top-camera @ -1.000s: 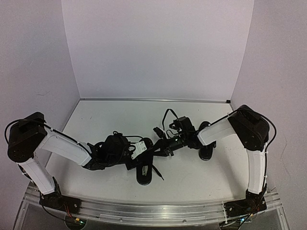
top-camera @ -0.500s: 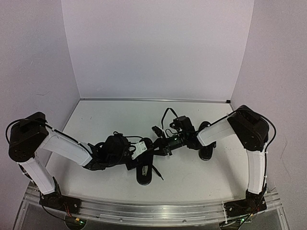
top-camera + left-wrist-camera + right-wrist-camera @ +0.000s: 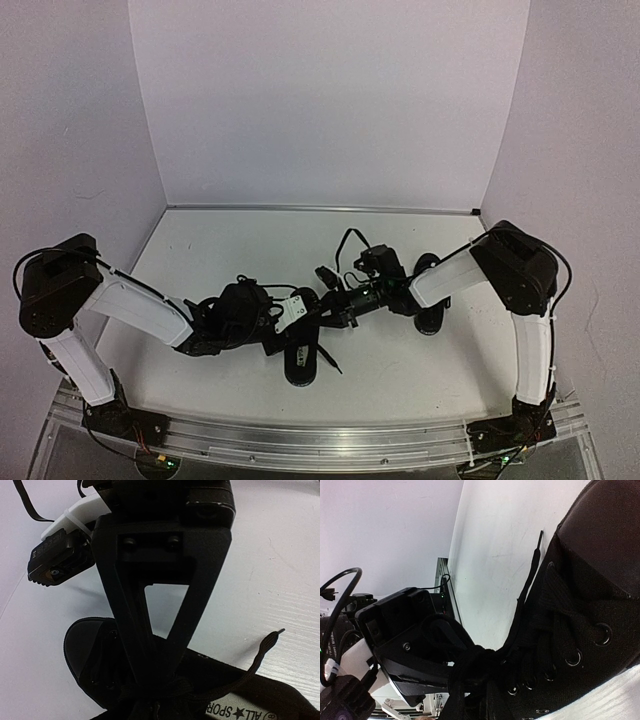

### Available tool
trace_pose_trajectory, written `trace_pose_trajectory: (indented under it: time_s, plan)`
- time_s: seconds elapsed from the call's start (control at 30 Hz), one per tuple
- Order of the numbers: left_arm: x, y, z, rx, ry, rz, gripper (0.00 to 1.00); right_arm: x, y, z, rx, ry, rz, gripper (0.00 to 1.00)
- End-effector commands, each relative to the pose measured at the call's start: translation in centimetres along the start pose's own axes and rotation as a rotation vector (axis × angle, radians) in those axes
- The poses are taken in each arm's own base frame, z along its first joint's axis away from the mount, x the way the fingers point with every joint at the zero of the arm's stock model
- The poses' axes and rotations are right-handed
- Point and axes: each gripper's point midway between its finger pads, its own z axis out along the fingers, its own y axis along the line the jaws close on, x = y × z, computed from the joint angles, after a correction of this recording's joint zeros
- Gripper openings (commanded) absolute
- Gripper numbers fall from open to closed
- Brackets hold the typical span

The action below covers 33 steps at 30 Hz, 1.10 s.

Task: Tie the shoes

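Observation:
One black shoe (image 3: 300, 365) lies between the two arms, its pale label (image 3: 240, 711) showing in the left wrist view. My left gripper (image 3: 297, 335) reaches in from the left; its fingers meet in a point (image 3: 155, 682) shut on the bunched black laces (image 3: 480, 665) over the shoe's opening. My right gripper (image 3: 323, 317) comes in from the right onto the same bunch; its dark fingertips (image 3: 480, 702) appear closed on a lace loop. A loose lace end (image 3: 267, 642) trails across the table. The other shoe (image 3: 432, 318) stands behind the right forearm.
White walls close in the table (image 3: 250, 250) at the back and both sides. A metal rail (image 3: 320, 440) with the arm bases runs along the near edge. A black cable (image 3: 347, 240) loops above the right wrist.
The right gripper has crept slightly left toward the shoe's laces. The left arm and both shoes stay where they were.

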Motion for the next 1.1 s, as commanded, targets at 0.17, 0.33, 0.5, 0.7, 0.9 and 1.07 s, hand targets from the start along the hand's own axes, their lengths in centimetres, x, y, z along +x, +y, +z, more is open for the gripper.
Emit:
trace_pose_trajectory:
  time_s: [0.17,0.33,0.5,0.7,0.9,1.07]
  plan:
    - [-1.3,1.1,0.2,-0.041,-0.052,-0.017,0.00,1.0,0.4,0.7,-0.051,0.040,0.001,0.09]
    - [-1.5,1.2,0.2,-0.044,-0.063,-0.021,0.00,1.2,0.2,0.8,-0.054,0.047,0.013,0.16]
    - [-1.6,1.2,0.3,-0.045,-0.066,-0.021,0.00,1.3,0.2,1.0,-0.058,0.052,0.016,0.07]
    - [-1.5,1.2,0.2,-0.043,-0.064,-0.020,0.00,1.2,0.3,0.9,-0.054,0.042,0.011,0.00]
    - [-1.6,1.0,-0.8,-0.023,-0.049,-0.002,0.10,0.8,0.6,0.6,-0.039,0.011,-0.005,0.00]
    - [-1.6,0.9,-2.0,-0.006,-0.028,0.006,0.18,0.4,1.2,0.2,-0.031,-0.015,-0.021,0.00]
